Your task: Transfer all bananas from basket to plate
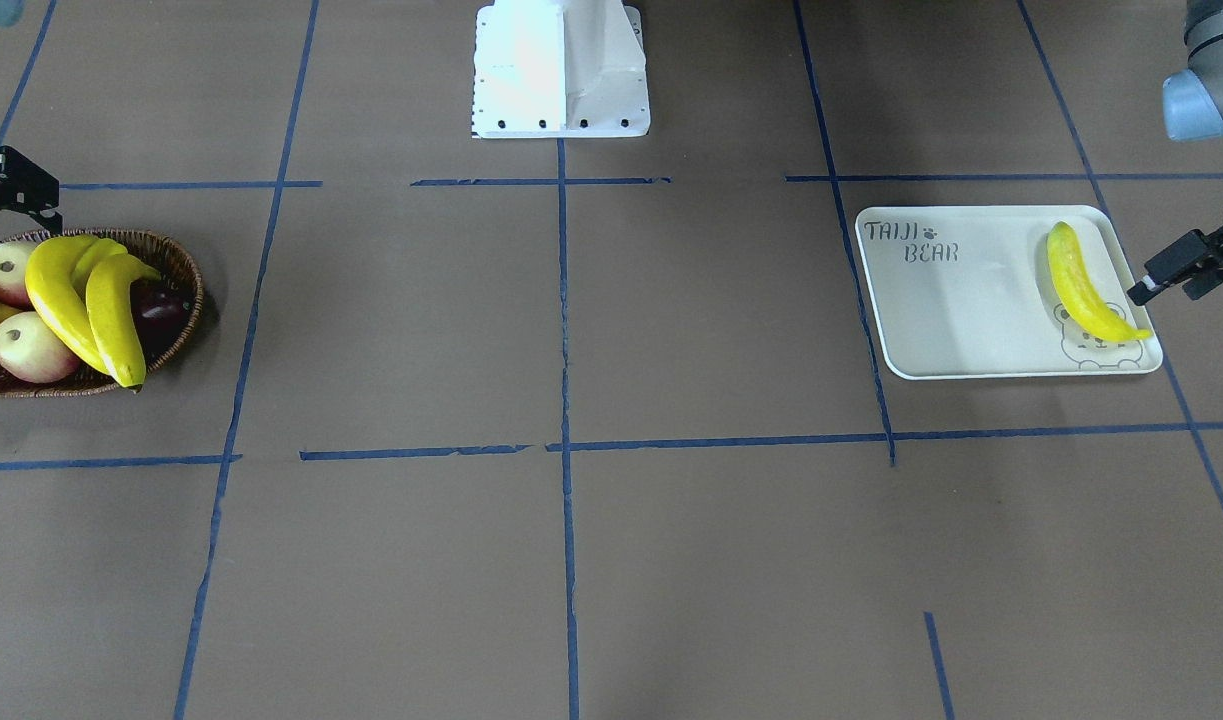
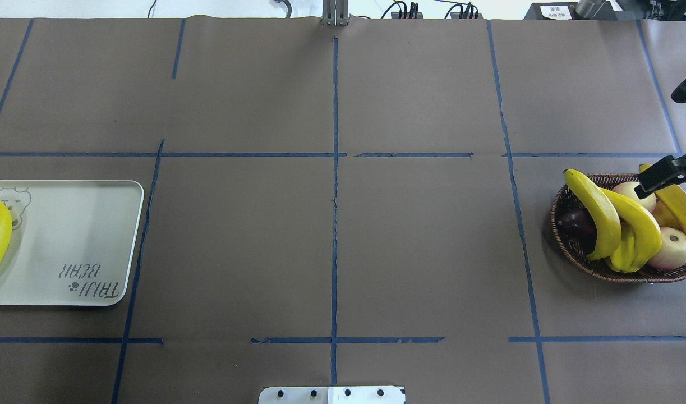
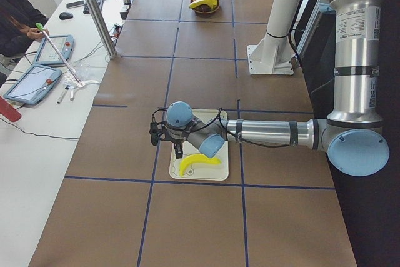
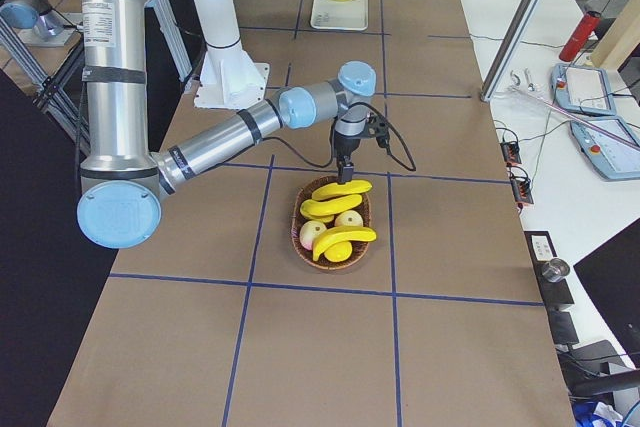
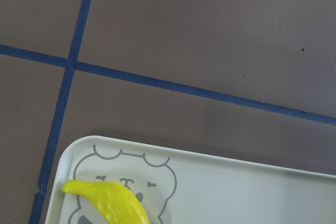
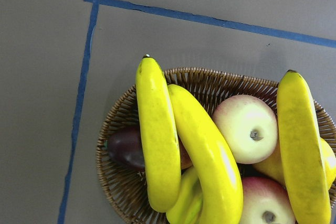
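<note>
Several yellow bananas point(image 1: 56, 295) lie across other fruit in the brown wicker basket point(image 1: 176, 255); they also show in the right wrist view point(image 6: 157, 140). Another banana point(image 1: 1083, 285) lies on the off-white plate point(image 1: 971, 310), over the bear drawing. My left gripper point(image 1: 1141, 290) is beside the plate's outer edge, close to that banana's tip and holding nothing. My right gripper point(image 2: 657, 177) hovers over the basket's far side, above the fruit. Both grippers are open.
Pale red-yellow apples point(image 1: 31, 345) and a dark purple fruit point(image 1: 156, 310) share the basket. The white robot base point(image 1: 561, 70) stands at the table's robot side. Blue tape lines cross the brown table between basket and plate.
</note>
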`<state>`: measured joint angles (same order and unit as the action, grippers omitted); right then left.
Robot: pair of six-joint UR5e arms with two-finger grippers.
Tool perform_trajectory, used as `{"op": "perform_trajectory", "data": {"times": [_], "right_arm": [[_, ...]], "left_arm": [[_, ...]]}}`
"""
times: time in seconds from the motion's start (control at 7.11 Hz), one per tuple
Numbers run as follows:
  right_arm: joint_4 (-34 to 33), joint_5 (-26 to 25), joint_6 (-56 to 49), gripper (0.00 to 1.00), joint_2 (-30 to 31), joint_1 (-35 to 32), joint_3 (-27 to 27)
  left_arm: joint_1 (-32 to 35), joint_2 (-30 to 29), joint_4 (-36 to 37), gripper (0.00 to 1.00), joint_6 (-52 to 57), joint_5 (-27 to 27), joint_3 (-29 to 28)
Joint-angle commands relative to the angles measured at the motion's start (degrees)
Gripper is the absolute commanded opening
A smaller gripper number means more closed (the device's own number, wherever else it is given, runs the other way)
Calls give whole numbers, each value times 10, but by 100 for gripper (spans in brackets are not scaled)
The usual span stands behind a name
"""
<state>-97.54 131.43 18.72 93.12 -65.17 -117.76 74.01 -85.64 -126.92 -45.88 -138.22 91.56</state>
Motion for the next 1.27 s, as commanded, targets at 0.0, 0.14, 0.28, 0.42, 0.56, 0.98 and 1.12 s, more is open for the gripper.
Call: {"op": "perform_trajectory", "data": {"times": [0.0, 0.14, 0.28, 0.42, 0.56, 0.98, 1.12], "right_arm": [[177, 25, 4, 100, 60, 0, 72], [189, 39, 6, 100, 61, 0, 81], [190, 43, 7, 100, 64, 0, 79], [190, 45, 27, 100, 65, 0, 80], [190, 45, 43, 100, 64, 1, 83], [192, 44, 37, 100, 66, 17, 105], [192, 44, 41, 100, 64, 25, 104]], "left_arm": [[0, -1, 0, 100, 0, 0, 5], [1, -2, 0, 100, -1, 1, 5], [0, -3, 0, 100, -1, 0, 6], [0, -1, 0, 100, -1, 0, 5], [0, 0, 0, 100, -1, 0, 5], [0, 3, 0, 100, 0, 0, 5], [0, 3, 0, 100, 0, 0, 5]]}}
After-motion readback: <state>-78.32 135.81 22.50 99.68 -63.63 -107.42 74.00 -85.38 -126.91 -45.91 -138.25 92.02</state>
